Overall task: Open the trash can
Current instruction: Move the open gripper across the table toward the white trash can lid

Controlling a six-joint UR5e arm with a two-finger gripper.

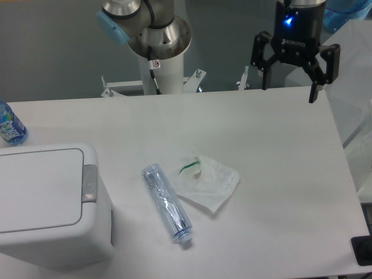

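The trash can (46,203) is a large white boxy bin at the front left of the table. Its flat lid (38,189) is shut and its small grey push-tab latch (89,183) faces right. My gripper (289,93) hangs open and empty above the table's back right edge, far from the bin. Its two black fingers (317,70) are spread wide apart.
An empty clear plastic bottle (167,204) lies on the white table (261,145) near the middle. A crumpled clear plastic bag (206,181) lies right next to it. A blue-labelled bottle (9,125) stands at the left edge. The arm's base (158,52) stands behind the table.
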